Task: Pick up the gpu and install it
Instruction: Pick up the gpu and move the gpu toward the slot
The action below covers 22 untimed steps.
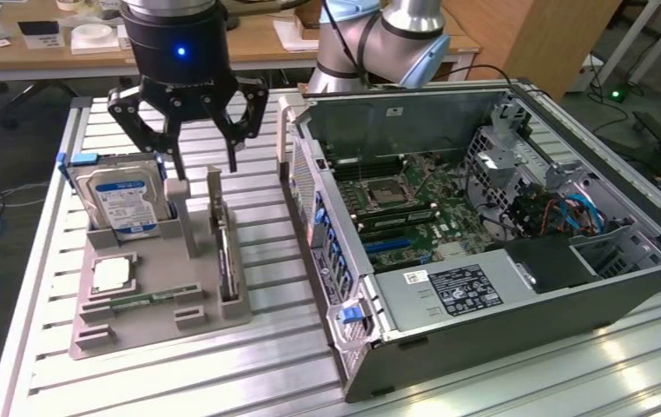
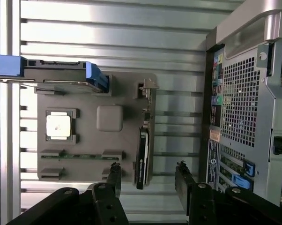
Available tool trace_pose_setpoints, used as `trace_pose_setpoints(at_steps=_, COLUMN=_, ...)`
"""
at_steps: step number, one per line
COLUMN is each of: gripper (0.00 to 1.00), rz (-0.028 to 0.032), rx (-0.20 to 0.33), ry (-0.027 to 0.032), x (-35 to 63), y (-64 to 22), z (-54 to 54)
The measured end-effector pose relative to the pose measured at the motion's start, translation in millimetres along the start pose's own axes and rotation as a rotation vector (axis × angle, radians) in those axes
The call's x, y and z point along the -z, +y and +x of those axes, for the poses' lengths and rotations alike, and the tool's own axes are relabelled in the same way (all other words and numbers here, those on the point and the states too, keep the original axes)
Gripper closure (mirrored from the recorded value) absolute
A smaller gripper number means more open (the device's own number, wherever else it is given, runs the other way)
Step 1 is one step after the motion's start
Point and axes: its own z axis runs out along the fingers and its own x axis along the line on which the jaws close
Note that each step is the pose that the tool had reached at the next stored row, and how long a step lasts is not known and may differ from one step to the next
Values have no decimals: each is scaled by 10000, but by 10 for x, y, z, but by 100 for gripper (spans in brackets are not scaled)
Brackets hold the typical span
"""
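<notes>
The gpu (image 1: 227,261) stands on its edge in a slot along the grey holder tray (image 1: 145,326), on the side nearest the computer case. From the wrist it is a thin dark strip (image 2: 142,157) seen edge-on. My gripper (image 1: 204,169) hangs open above the far end of the tray, its black fingers spread and holding nothing. In the wrist view the gripper (image 2: 148,171) has its two fingertips on either side of the card's line, well above it. The open computer case (image 1: 481,217) lies on its side with the motherboard (image 1: 406,208) exposed.
The tray also carries a silver hard drive (image 1: 122,204) with a blue-white label, a CPU (image 1: 112,274) and a narrow green memory stick (image 1: 150,300). The case's rear panel (image 2: 244,117) stands close beside the tray. All of it rests on a ribbed aluminium table (image 1: 272,365).
</notes>
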Motion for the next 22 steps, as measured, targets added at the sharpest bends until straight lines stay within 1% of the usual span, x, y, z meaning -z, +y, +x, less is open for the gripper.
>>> trace_pose_setpoints(at_steps=1, gripper=41, rz=11, rx=-9, ry=-25, x=-10, y=-9, z=0)
trace_pose_setpoints(at_steps=2, gripper=41, rz=16, rx=-12, ry=-29, x=-26, y=-18, z=1)
trace_pose_setpoints(at_steps=7, gripper=41, rz=17, rx=-14, ry=-29, x=-116, y=-36, z=12)
trace_pose_setpoints(at_steps=12, gripper=41, rz=18, rx=-20, ry=-29, x=-205, y=-88, z=17)
trace_pose_setpoints(at_steps=15, gripper=41, rz=18, rx=-49, ry=-29, x=-259, y=-100, z=21)
trace_pose_setpoints(at_steps=20, gripper=41, rz=14, rx=-115, ry=29, x=-313, y=-124, z=21)
trace_pose_setpoints(at_steps=22, gripper=41, rz=7, rx=-141, ry=67, x=-333, y=-132, z=22)
